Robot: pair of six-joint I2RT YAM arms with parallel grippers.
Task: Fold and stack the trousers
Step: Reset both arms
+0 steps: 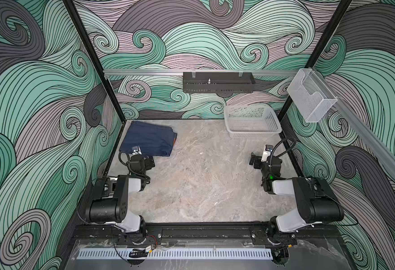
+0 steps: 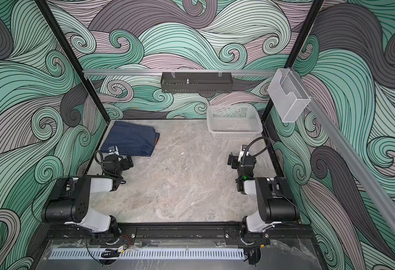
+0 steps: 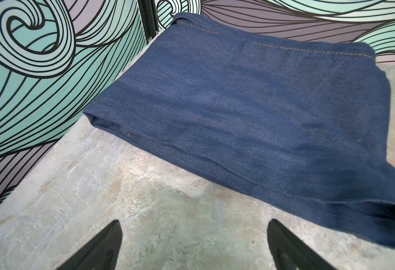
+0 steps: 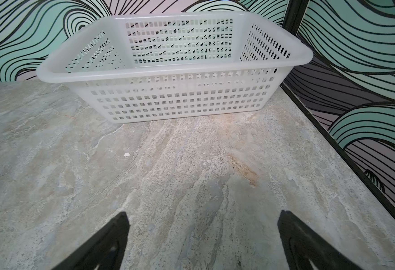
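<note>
Nearest, the left end effector (image 3: 194, 224) and the right end effector (image 4: 203, 215) hang released, jaws spread wide, over the grey marbled bench (image 1: 203, 187). Farther on, the trousers (image 1: 148, 140) lie folded in the far left corner, and a white basket (image 1: 252, 135) sits far right. Swirl-patterned walls (image 1: 191, 35) enclose everything.

A white plastic basket (image 4: 175, 70) full of little holes sits on the gray stone table (image 4: 39, 140). Right behind the basket is a wall (image 4: 355, 46) with green swirls. The right gripper (image 4: 203, 214) is in front of the basket, well apart from it, with its black fingers (image 4: 112, 236) spread wide. A tiny white speck (image 4: 126, 154) lies between gripper and basket.
</note>
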